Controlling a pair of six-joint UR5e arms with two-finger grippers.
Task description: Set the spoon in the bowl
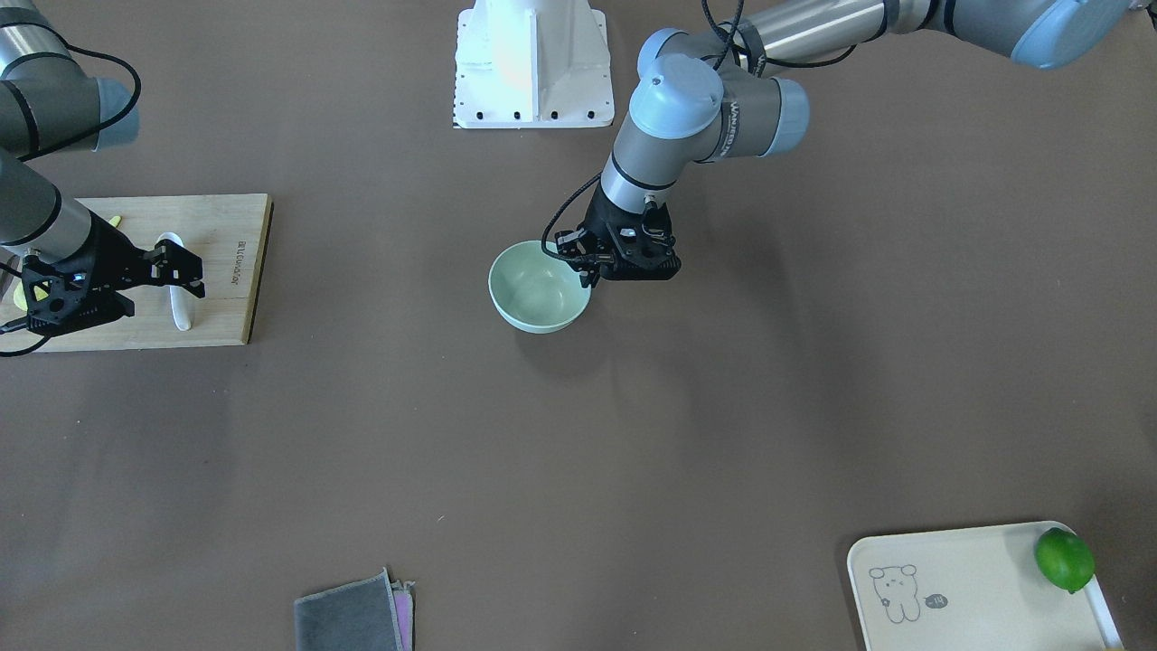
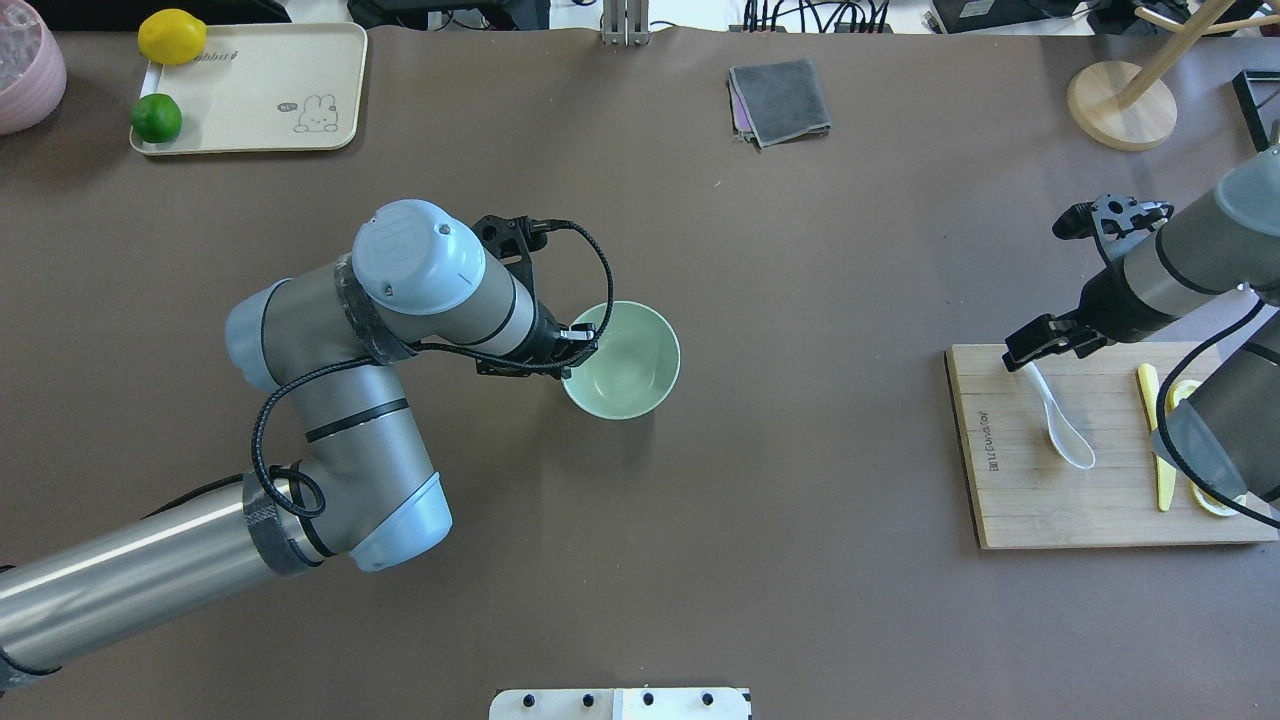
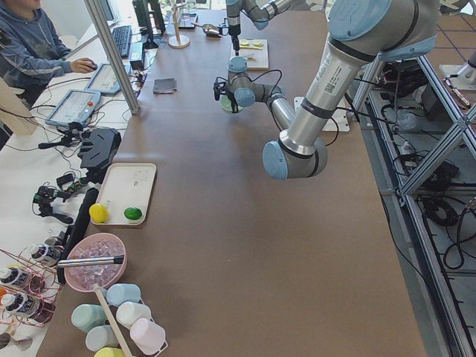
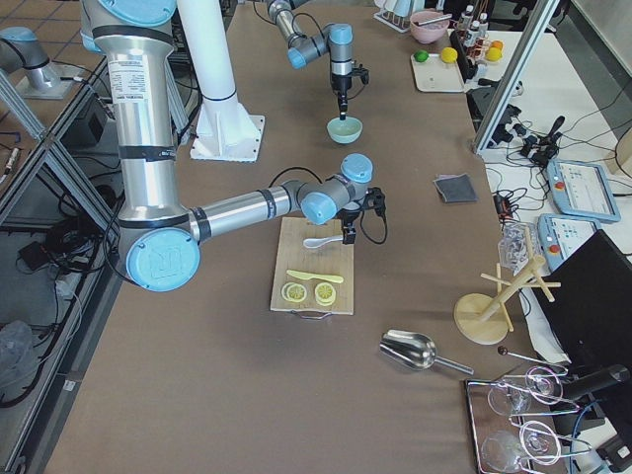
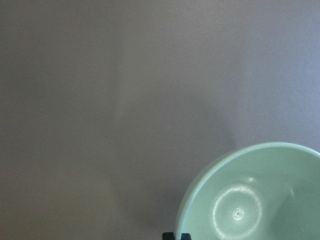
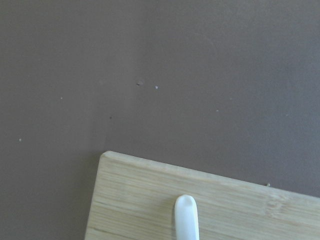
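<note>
The pale mint-green bowl (image 2: 628, 368) stands mid-table and also shows in the front view (image 1: 533, 294). My left gripper (image 2: 582, 345) is at its rim on the left side. In the left wrist view its fingertips (image 5: 170, 236) sit close together on the bowl's rim (image 5: 200, 185), so it is shut on the bowl. The white spoon (image 2: 1062, 428) lies on the wooden cutting board (image 2: 1010, 500) at the right. My right gripper (image 2: 1040, 345) hovers open over the spoon's handle end. The right wrist view shows that handle tip (image 6: 186, 217) and no fingers.
A yellow knife (image 2: 1155, 440) and lemon slices (image 2: 1215, 500) lie on the board beside the spoon. A tray (image 2: 250, 90) with a lime (image 2: 156, 118) and a lemon (image 2: 172, 36) is far left. A grey cloth (image 2: 780, 100) and a wooden stand (image 2: 1120, 105) are at the far edge.
</note>
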